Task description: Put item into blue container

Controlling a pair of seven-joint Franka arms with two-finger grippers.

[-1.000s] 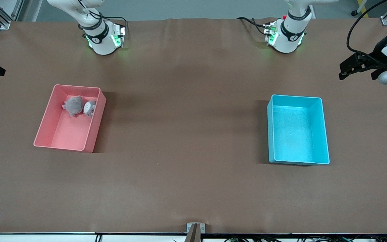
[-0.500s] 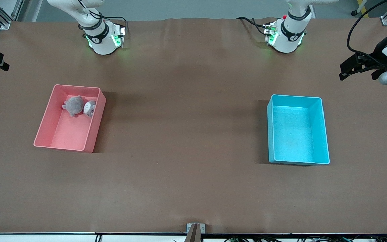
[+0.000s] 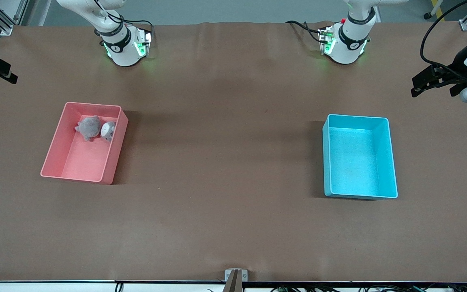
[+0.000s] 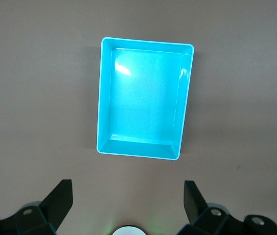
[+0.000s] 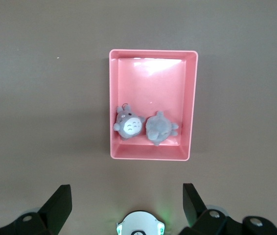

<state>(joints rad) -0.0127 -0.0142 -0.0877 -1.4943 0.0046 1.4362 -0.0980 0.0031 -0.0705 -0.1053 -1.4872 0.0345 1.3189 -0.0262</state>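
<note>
The blue container (image 3: 355, 162) stands empty on the brown table toward the left arm's end; the left wrist view looks down into the blue container (image 4: 143, 98). Two grey plush toys lie in the pink bin (image 3: 81, 162): one showing its back (image 3: 87, 127), one showing a white belly (image 3: 108, 130). In the right wrist view the white-bellied plush (image 5: 130, 123) and the plain grey plush (image 5: 160, 128) lie side by side. My left gripper (image 3: 418, 87) (image 4: 127, 198) hangs open high over the table's edge. My right gripper (image 3: 8, 77) (image 5: 125, 200) is open and empty, high over its end.
The pink bin (image 5: 150, 78) stands toward the right arm's end, its plush toys in the corner nearest the robots' bases. Both arm bases (image 3: 126, 44) (image 3: 345, 42) stand along the table's edge. A small bracket (image 3: 236, 275) sits at the edge nearest the front camera.
My right gripper has drifted a little inward over its end of the table. The left gripper has shifted only slightly. The bins and plush toys have not moved.
</note>
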